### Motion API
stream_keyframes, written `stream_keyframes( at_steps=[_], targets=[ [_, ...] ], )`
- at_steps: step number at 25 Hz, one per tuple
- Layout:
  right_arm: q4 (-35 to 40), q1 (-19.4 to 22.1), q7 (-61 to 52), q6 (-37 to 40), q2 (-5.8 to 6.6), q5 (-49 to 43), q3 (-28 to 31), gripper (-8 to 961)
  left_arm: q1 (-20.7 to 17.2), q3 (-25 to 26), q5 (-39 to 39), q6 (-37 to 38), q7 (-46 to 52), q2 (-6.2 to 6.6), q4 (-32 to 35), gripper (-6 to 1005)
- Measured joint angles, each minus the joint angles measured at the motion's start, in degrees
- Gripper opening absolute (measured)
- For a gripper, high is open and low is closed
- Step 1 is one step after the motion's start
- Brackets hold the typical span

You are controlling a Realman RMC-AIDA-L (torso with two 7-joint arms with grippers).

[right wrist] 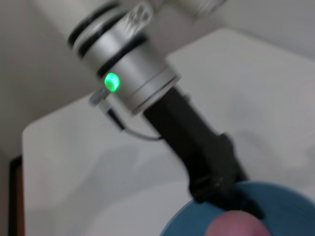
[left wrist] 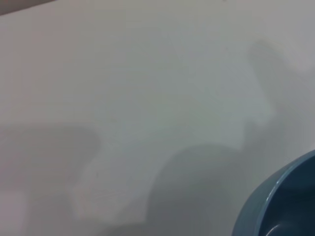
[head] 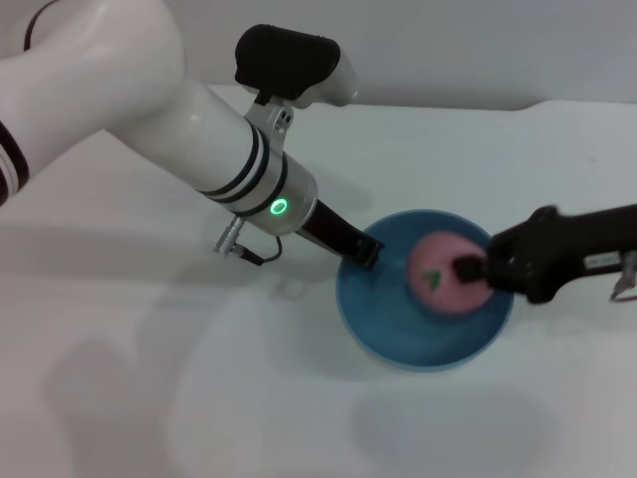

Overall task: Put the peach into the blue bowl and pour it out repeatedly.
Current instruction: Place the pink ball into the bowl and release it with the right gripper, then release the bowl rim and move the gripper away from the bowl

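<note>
Peach (head: 441,274): held over the hollow of the blue bowl (head: 398,344) on the white desk (head: 149,378), pinched by the right claw (head: 468,269), not yet released. Left claw (head: 364,253): clamped on the bowl's rim. Placing is judged nearly done; release and pouring are left.

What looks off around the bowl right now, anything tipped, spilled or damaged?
Nothing stands out. The blue bowl sits upright on the white table, the left pincer at its rim. The right pincer has the peach over the bowl's inside. No spill or damage shows.
</note>
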State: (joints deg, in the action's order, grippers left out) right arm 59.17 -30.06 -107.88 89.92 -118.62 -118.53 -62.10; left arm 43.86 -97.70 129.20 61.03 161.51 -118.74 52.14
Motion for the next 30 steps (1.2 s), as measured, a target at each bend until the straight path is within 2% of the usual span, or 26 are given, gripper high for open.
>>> stream_keyframes(
  at_steps=[4,10,16,18,21,26,30],
  targets=[
    [-0.6,-0.8,-0.4,-0.9,-0.12,-0.7,-2.5,131,-0.4,-0.1,-0.3,0.1,0.6,0.03,0.0,0],
    [-0.6,-1.1,-1.2,-0.9,-0.02,-1.1,-2.8,158,-0.6,0.0,-0.9,0.3,0.6,0.14,0.0,0],
    [-0.3,-0.8,-1.3,-0.9,0.00,-1.2,-2.4,376,-0.6,0.0,-1.0,0.3,0.6,0.17,0.0,1],
    [-0.1,-0.6,-1.3,-1.0,-0.04,-1.2,-1.8,377,-0.6,0.0,-1.0,0.2,0.6,0.18,0.0,1],
    [-0.1,-0.4,-1.5,-1.6,-0.04,-1.0,0.8,378,-0.6,-0.1,-1.0,0.0,0.6,0.22,-0.1,1],
    [-3.8,0.7,-1.3,-7.5,0.04,1.0,9.8,380,-1.6,-2.9,-1.0,-2.5,0.0,0.22,-1.5,1],
    [-5.4,2.0,-1.0,-9.0,0.23,2.8,12.9,380,-1.9,-3.6,-1.0,-2.7,0.0,0.20,-2.8,1]
  ],
)
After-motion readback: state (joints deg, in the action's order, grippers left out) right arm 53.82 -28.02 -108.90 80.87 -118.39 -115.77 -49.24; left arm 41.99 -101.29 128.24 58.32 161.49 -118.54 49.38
